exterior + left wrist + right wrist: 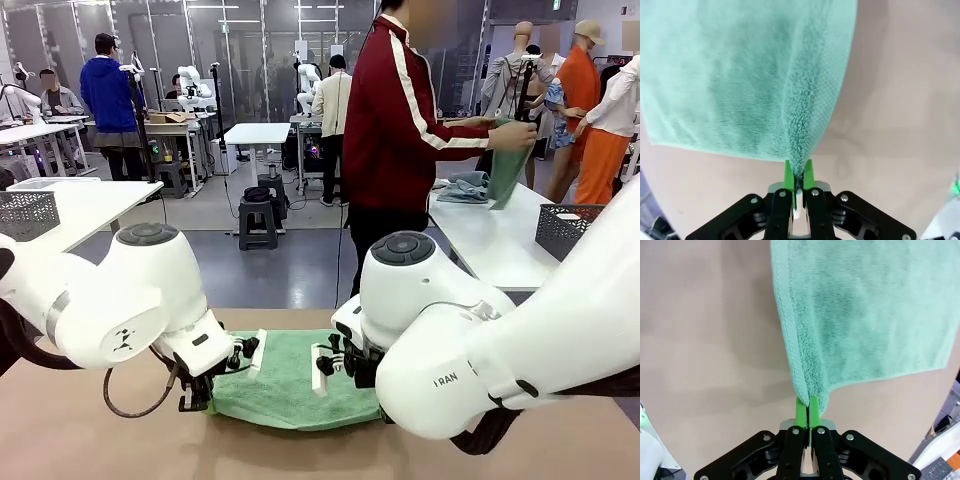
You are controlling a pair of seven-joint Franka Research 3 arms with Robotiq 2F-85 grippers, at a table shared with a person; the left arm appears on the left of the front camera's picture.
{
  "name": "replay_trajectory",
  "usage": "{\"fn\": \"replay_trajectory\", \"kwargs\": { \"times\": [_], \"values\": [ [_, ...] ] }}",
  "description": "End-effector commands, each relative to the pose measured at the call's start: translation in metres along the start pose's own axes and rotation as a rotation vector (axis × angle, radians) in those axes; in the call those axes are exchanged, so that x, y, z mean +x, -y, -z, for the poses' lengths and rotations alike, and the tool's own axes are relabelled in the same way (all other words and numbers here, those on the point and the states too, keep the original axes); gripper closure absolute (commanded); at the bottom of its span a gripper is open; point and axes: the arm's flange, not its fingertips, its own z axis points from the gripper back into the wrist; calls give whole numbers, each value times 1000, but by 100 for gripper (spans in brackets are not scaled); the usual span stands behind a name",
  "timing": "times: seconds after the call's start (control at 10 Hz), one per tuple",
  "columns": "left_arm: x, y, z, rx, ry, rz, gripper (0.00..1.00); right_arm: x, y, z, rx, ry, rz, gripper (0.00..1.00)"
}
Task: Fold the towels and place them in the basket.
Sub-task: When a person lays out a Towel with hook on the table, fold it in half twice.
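Observation:
A mint green towel lies on the brown table between my two arms. Its near edge is lifted at both ends. In the left wrist view my left gripper is shut on a pinched fold of the towel at one corner. In the right wrist view my right gripper is shut on the other corner of the towel. In the front view the left gripper sits at the towel's left edge. A dark mesh basket stands on the white table at the right.
A person in a red jacket stands beyond the far edge, turned to the right-hand white table and holding a green cloth. A greyish cloth lies there. Another mesh basket sits on a white table at the left.

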Motion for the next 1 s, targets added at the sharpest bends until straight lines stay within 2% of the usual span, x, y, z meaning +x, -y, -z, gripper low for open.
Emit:
{"fn": "replay_trajectory", "kwargs": {
  "times": [0.0, 0.4, 0.9],
  "values": [
    [-2, -10, -16, 13, 25, 4, 92, 2, 7, -10, -45, -20, 16, 98],
    [11, -52, -20, 16, 21, -5, 92, 16, 41, -9, -55, -4, 0, 98],
    [33, -122, -18, -16, -21, -56, 92, 35, 115, -6, -55, -24, 7, 98]
  ]
}}
